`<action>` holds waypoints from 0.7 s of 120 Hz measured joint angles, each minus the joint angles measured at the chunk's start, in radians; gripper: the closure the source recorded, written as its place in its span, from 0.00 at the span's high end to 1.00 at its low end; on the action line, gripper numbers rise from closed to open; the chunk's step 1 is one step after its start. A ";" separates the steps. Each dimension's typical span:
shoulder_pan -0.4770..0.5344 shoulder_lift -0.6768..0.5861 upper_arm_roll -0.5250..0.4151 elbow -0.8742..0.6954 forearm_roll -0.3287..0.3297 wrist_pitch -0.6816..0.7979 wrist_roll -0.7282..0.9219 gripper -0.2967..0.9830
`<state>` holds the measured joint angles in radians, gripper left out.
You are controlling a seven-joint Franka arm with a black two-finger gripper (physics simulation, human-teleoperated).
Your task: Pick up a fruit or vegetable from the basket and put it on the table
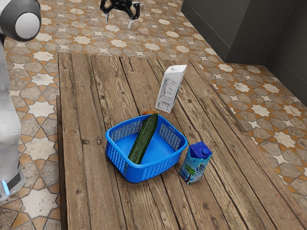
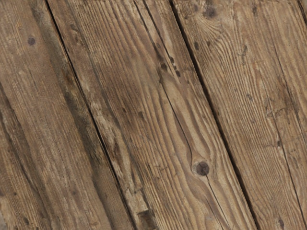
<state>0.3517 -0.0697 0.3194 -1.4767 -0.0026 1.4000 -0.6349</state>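
Well apart from the empty, spread end effector (image 1: 118,21), a long, dark-green cucumber (image 1: 144,138) slants across the blue basket (image 1: 144,173).

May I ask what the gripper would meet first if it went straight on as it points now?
Probably the wooden table: the wrist view looks onto its planks, though their distance from the gripper is unclear.

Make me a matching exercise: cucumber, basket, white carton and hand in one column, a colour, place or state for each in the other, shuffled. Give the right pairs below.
Column one
1. Cucumber
2. Basket
3. White carton
4. Hand

Column two
A. Blue, with mesh sides
B. Open, holding nothing
C. Green, inside the basket
D. Grey print on its side

Right pairs: 1-C, 2-A, 3-D, 4-B
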 joint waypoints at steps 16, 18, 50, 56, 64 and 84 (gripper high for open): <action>-0.095 -0.002 0.002 0.001 0.000 -0.027 -0.218 0.77; -0.113 -0.002 0.003 0.001 0.000 -0.030 -0.242 0.77; -0.085 0.050 -0.144 0.285 0.029 -0.062 -0.581 0.77; -0.075 0.103 -0.211 0.333 0.025 -0.046 -0.654 0.76; -0.107 0.165 -0.281 0.355 0.065 -0.013 -0.760 0.76; -0.226 0.375 -0.312 0.361 0.192 0.122 -0.967 0.77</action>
<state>0.1261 0.3054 0.0076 -1.1154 0.1890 1.5217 -1.6014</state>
